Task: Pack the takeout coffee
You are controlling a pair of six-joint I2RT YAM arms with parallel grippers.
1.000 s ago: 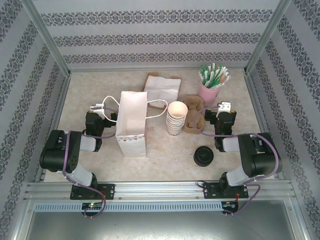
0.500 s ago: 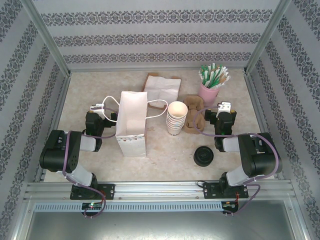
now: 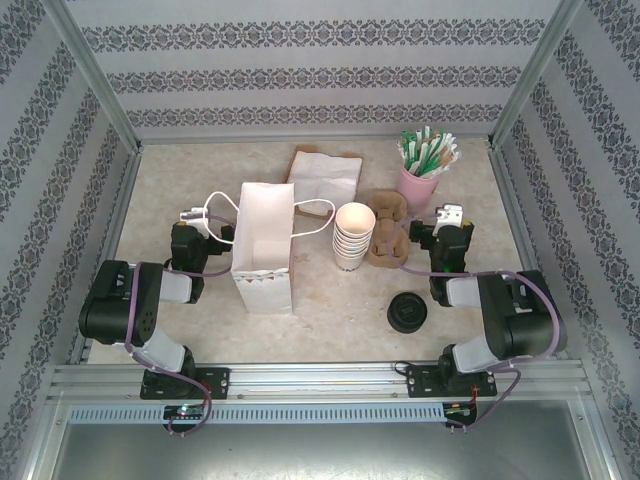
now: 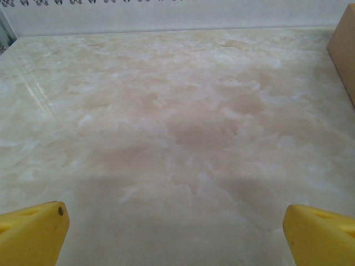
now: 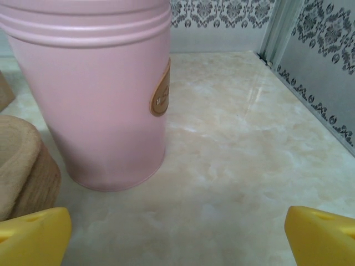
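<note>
The takeout coffee is out of view. A white paper bag with cord handles stands open left of centre. My left gripper rests low just left of the bag, open; in the left wrist view its yellow fingertips stand wide apart over bare marble with nothing between them. My right gripper is open too, just in front of a pink tin; nothing lies between its fingertips.
A stack of lidless white cups stands beside a brown cardboard cup carrier. Loose black lids lie near the front. The pink tin holds green and white sticks. A cardboard box with white paper on top lies behind. Metal frame posts border the table.
The right arm's elbow has shifted slightly outward; both grippers and all the objects stay where they were.
</note>
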